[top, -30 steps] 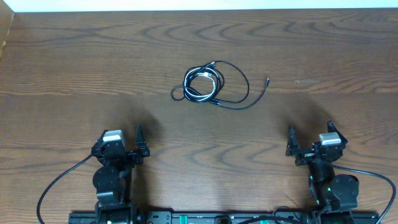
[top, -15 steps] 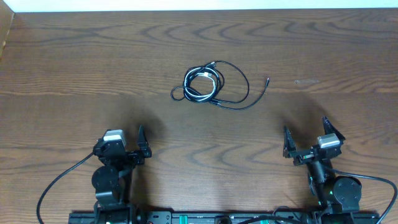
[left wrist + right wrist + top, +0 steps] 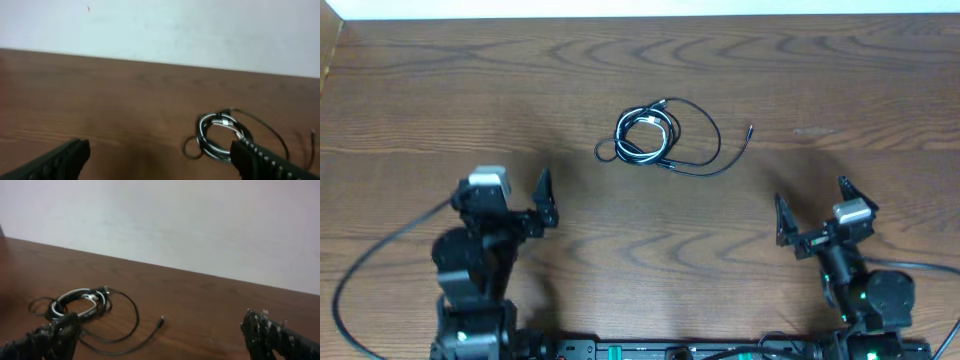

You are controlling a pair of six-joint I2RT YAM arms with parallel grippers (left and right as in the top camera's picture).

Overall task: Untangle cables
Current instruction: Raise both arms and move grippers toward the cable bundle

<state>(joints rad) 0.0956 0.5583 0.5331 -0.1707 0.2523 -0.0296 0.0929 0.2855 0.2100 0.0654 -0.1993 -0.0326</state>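
Table (image 3: pixel 430 90) first: plain dark wood, and the only loose thing on it is the cables (image 3: pixel 647 136), sitting far-middle, well apart from both arms.

The bundle is mostly 1 tight coil of black with the white cable (image 3: pixel 651 124) wound up inside it. It's stretched left-right overall: a small loop sticks out on the left, and 1 black tail (image 3: pixel 735 152) swings out to the right and ends in a plug.

From the left gripper (image 3: pixel 546 195) the coil is farther out and to the right. From the right gripper (image 3: pixel 810 195) it's farther out and to the left. I'd call the left arm nearer to the coil itself, while the right one is nearer to that loose plug end, so my guess is left pins the coil and right pulls the tail.

Both pincers are spread wide, released, holding nothing and touching nothing. The wrist views show empty space between the fingers, with the cables ahead of them.
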